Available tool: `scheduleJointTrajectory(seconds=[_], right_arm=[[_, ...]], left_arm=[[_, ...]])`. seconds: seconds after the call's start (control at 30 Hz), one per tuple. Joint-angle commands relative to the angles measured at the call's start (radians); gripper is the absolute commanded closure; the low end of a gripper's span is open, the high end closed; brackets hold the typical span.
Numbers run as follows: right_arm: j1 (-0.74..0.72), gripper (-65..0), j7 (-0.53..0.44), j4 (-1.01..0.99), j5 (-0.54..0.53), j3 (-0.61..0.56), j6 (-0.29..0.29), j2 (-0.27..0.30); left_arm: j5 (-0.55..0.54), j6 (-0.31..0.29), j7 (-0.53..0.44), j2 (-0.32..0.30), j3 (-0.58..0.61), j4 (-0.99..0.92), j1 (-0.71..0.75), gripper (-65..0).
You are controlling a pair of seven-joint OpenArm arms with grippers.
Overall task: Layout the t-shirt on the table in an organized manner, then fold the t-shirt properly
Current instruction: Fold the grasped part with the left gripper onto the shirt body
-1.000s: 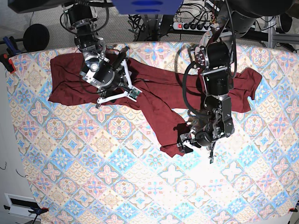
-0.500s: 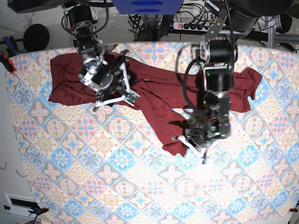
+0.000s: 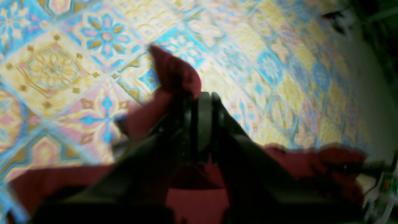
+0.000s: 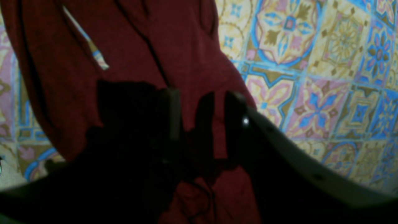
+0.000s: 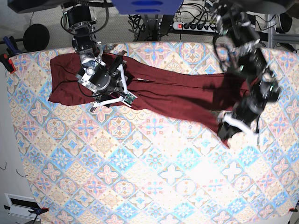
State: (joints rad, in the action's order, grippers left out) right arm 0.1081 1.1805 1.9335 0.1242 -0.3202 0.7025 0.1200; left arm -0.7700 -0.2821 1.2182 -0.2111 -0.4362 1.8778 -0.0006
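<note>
Table (image 5: 154,186): pastel blue/pink/cream diamond floral tile pattern, fills most of the base view; lower half bare. Rounded back edge along the top of the frame. Behind it: grey floor, a power strip (image 5: 195,26) with cables at upper centre, a round black object (image 5: 36,37) at upper left, a blue panel (image 5: 146,5) at top centre. White box with a slot (image 5: 21,205) at lower left, off the table edge.

No containers in any view.

T-shirt (image 5: 173,93): dark maroon, long sleeves, lies across the upper part of the table as a long band from upper left to centre right. Left portion bunched and wrinkled; the middle reads flatter.

Left gripper (image 5: 227,128), centre right of the base view: jaws clamped together on the end of the t-shirt's loose front flap. Left wrist view, blurred, shows a maroon fold sticking out past the closed tips, tile pattern behind it.

Right gripper (image 5: 110,88), upper left of the base view, sits over the bunched part of the t-shirt. Right wrist view: jaws part-way apart, maroon cloth in the gap between them; too dark to tell if they pinch it. A narrow strip of tile pattern shows through a gap in the cloth at upper left of that view.
</note>
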Motion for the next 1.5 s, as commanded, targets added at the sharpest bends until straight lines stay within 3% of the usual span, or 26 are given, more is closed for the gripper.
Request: scheduleJointTrajectory(seconds=[0.0, 0.3, 0.67, 0.87, 0.93, 1.03, 1.13, 1.3, 1.47], right_arm=[[-0.014, -22.9, -0.011, 0.017, -0.005, 0.002, -0.004, 0.0], [-0.014, -22.9, -0.011, 0.016, -0.005, -0.003, -0.004, 0.0], [-0.006, -22.9, -0.011, 0.019, -0.005, 0.0, -0.004, 0.0], [-0.006, -22.9, -0.011, 0.02, -0.005, 0.0, -0.004, 0.0], [-0.006, -22.9, -0.011, 0.02, -0.005, 0.0, -0.004, 0.0], [-0.006, -22.9, -0.011, 0.02, -0.005, 0.0, -0.004, 0.0], [-0.006, -22.9, -0.011, 0.02, -0.005, 0.0, -0.004, 0.0], [-0.006, -22.9, -0.011, 0.02, -0.005, 0.0, -0.004, 0.0], [-0.012, -22.9, -0.011, 0.02, -0.005, 0.0, -0.004, 0.0]], left_arm=[[-0.029, -0.001, -0.016, -0.011, -0.039, 0.05, 0.037, 0.0], [-0.182, -0.001, -0.016, -0.049, -0.304, 0.104, 0.205, 0.0], [-0.153, 0.004, -0.008, -0.069, -0.315, 0.009, 0.202, -0.9], [-0.085, 0.004, -0.002, -0.069, -0.313, 0.009, 0.21, -23.6], [-0.085, 0.004, 0.05, -0.072, -0.323, 0.007, 0.21, -32.2], [-0.084, 0.004, 0.079, -0.11, -0.324, 0.004, 0.21, -41.0], [-0.085, 0.004, 0.082, -0.147, -0.324, -0.034, 0.212, -45.2], [-0.092, 0.001, 0.093, -0.251, -0.307, -0.16, 0.202, -45.8], [-0.093, -0.001, 0.171, -0.376, -0.137, -0.344, 0.096, -45.9]])
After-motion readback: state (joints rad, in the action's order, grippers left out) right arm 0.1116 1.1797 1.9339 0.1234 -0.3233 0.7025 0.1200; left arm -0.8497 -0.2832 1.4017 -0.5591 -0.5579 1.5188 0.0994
